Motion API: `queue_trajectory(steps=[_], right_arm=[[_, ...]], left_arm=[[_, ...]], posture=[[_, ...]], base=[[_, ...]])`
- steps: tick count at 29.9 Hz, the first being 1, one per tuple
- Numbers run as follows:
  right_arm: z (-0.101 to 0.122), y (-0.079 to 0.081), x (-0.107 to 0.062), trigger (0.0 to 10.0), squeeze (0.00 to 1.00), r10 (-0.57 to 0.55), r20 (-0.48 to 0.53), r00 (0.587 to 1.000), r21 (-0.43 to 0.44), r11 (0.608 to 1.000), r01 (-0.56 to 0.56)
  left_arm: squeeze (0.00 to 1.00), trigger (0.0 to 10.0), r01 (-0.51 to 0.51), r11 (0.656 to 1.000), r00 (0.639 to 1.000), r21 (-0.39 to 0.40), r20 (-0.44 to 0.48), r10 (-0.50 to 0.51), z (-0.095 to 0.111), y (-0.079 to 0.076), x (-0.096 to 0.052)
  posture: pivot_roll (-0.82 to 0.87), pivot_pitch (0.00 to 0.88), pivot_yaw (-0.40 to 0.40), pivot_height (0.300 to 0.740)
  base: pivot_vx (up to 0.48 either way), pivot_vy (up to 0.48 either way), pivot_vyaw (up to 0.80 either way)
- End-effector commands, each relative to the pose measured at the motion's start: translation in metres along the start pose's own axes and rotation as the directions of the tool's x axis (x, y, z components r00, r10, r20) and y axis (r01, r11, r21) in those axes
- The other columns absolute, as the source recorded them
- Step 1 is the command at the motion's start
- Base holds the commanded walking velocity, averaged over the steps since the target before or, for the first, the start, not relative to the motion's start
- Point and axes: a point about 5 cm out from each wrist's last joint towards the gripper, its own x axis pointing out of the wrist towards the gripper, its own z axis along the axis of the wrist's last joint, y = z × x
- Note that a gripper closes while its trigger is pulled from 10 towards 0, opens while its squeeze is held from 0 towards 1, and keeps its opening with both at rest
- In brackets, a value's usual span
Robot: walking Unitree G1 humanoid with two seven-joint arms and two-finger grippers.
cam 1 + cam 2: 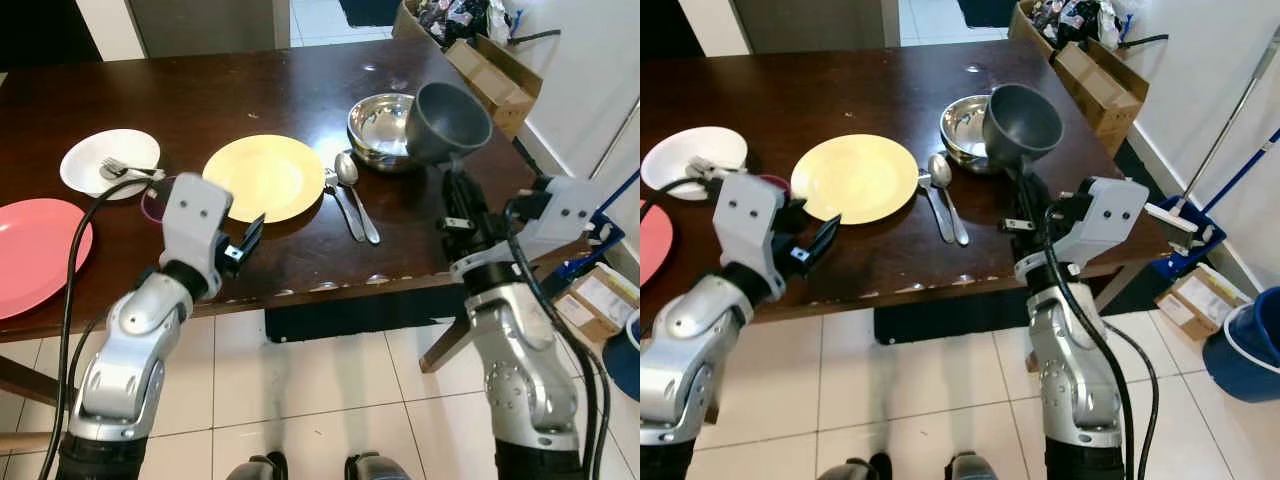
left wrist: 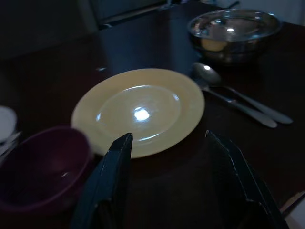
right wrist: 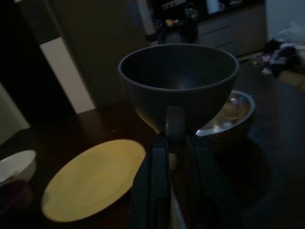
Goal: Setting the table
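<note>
My right gripper (image 1: 450, 168) is shut on the handle of a dark grey mug (image 1: 446, 121), held tilted above the table's right side beside the steel bowl (image 1: 379, 128). In the right wrist view the mug (image 3: 178, 86) stands over my fingers (image 3: 159, 167). A yellow plate (image 1: 264, 176) lies mid-table, with a spoon (image 1: 354, 190) and a fork (image 1: 341, 205) to its right. My left gripper (image 1: 248, 240) hovers open over the table's near edge, just before the yellow plate (image 2: 140, 109). A small purple bowl (image 2: 40, 169) sits beside it.
A white bowl (image 1: 110, 160) with a fork (image 1: 128, 171) lies at the left, and a pink plate (image 1: 35, 250) at the near left edge. Cardboard boxes (image 1: 492, 70) stand at the back right. A mop and blue bucket (image 1: 1240, 340) stand by the right wall.
</note>
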Motion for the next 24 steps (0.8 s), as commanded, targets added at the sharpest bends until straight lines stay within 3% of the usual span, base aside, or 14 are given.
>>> queue_trajectory(steps=[1, 15, 18, 24], right_arm=[[0.0, 0.004, -0.002, 10.0, 0.0, 0.014, -0.003, 1.0, -0.007, 1.0, -0.014], [-0.004, 0.005, -0.001, 10.0, 0.0, 0.037, -0.051, 0.998, -0.015, 0.999, -0.038], [-0.008, 0.006, -0.003, 10.0, 0.0, 0.039, -0.072, 0.997, -0.005, 0.999, -0.04], [-0.012, 0.009, -0.004, 10.0, 0.0, 0.047, -0.091, 0.995, 0.01, 0.999, -0.046]], left_arm=[[0.09, 10.0, -0.047, 0.999, 0.999, -0.016, -0.018, 0.046, -0.004, 0.004, -0.005], [0.09, 10.0, -0.098, 0.995, 0.994, -0.008, -0.04, 0.098, -0.01, 0.012, -0.013], [0.15, 10.0, -0.084, 0.996, 0.996, -0.005, -0.043, 0.084, -0.011, 0.01, -0.013], [0.15, 10.0, -0.082, 0.997, 0.996, -0.004, -0.042, 0.082, -0.011, 0.01, -0.014]], posture=[[-0.13, 0.077, 0.038, 0.74], [-0.12, 0.058, 0.039, 0.74], [-0.12, 0.059, 0.041, 0.74], [-0.11, 0.063, 0.039, 0.74]], base=[[0.0, 0.0, 0.0], [0.0, 0.0, 0.0], [-0.445, 0.0, 0.0], [-0.477, 0.0, 0.0]])
